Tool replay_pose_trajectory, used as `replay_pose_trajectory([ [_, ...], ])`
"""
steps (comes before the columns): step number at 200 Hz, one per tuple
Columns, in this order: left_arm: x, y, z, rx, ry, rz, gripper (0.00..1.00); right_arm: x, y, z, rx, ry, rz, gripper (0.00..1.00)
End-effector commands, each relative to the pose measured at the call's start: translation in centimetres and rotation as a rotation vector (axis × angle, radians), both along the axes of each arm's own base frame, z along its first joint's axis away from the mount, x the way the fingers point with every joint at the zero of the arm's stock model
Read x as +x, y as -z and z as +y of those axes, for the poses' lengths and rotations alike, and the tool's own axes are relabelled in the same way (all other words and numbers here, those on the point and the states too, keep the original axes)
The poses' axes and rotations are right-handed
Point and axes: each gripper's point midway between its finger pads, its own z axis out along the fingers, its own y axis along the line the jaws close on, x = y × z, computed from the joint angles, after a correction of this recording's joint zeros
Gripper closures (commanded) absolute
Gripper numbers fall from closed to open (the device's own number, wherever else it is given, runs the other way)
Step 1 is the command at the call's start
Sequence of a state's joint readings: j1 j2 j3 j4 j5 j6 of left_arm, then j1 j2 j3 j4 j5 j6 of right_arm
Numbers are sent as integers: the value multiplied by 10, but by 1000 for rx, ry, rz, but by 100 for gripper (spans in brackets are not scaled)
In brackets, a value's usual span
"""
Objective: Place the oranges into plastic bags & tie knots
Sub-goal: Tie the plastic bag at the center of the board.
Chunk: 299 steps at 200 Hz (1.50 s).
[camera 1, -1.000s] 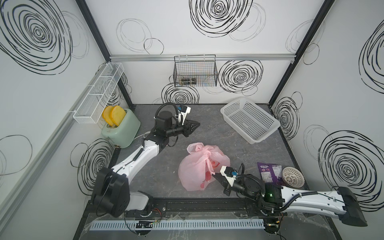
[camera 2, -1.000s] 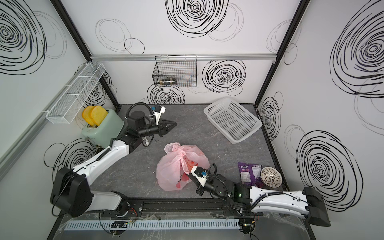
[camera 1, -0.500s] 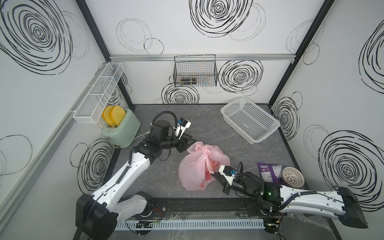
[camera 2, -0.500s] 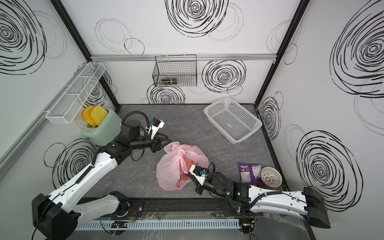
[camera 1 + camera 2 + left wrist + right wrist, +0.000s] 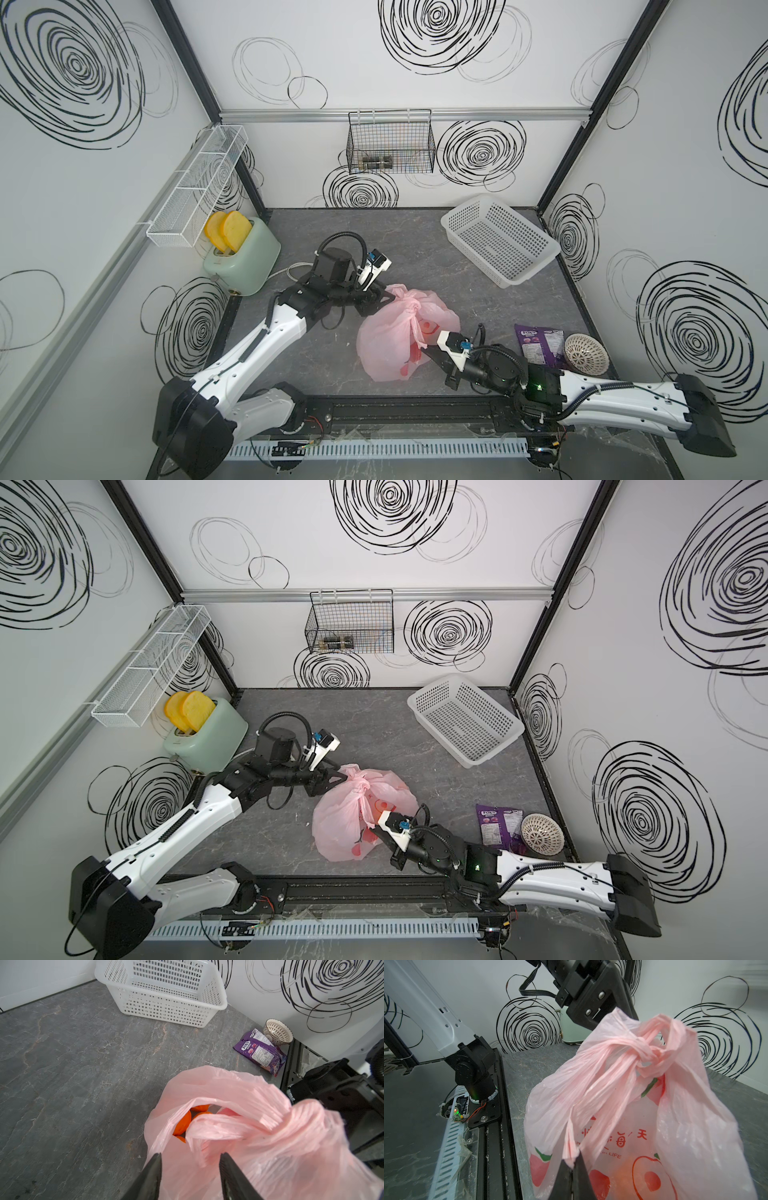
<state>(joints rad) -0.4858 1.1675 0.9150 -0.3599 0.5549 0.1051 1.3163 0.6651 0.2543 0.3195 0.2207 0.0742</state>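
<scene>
Bag (image 5: 390,345) with 1 loose knot (image 5: 648,1057) in its handles. The oranges (image 5: 184,1124) lie inside, seen through the mouth gap just ahead of my left gripper (image 5: 191,1155). My left jaws stand partly apart with pink film between them, gripping nothing. My right gripper (image 5: 573,1162) is pinched tight on 1 handle end (image 5: 572,1147), with the knot up ahead of it. To do this step well, I judge that the left jaws should go around the other handle (image 5: 675,1026), just beyond the knot, and close on bunched film only, not the bag wall. Then the 2 ends should be pulled straight apart, level and slowly, so the knot cinches without tearing the film or dragging the bag.
</scene>
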Motion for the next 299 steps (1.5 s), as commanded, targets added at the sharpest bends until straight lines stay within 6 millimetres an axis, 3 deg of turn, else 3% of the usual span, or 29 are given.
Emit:
replay_pose_trajectory([
  [1, 6, -13, -8, -6, 29, -71, 50, 2, -19, 3, 43, 2, -12, 100],
  [50, 7, -13, -16, -10, 46, -69, 58, 1, -16, 4, 39, -3, -7, 100],
  [98, 11, -15, -21, -15, 38, -84, 83, 0, -16, 3, 40, -5, -6, 100],
  [120, 19, -18, -19, -20, -8, -104, 100, 0, -17, 3, 40, -5, -6, 100],
  [164, 35, -46, -12, -104, -123, -193, 100, 2, -16, 2, 36, 2, -7, 100],
  [192, 47, -60, 4, -126, -228, -244, 100, 3, -13, 1, 28, 11, -4, 100],
  [214, 76, -72, 34, -165, -399, -271, 100, 5, -9, 0, 17, 27, 3, 100],
  [245, 133, -102, 78, -298, -567, -312, 100, 9, 6, -2, -8, 54, 20, 100],
  [275, 203, -127, 100, -407, -578, -338, 100, 7, 26, 1, -65, 40, 54, 100],
  [299, 265, -132, 125, -443, -633, -345, 100, 3, 38, 2, -102, 23, 93, 100],
])
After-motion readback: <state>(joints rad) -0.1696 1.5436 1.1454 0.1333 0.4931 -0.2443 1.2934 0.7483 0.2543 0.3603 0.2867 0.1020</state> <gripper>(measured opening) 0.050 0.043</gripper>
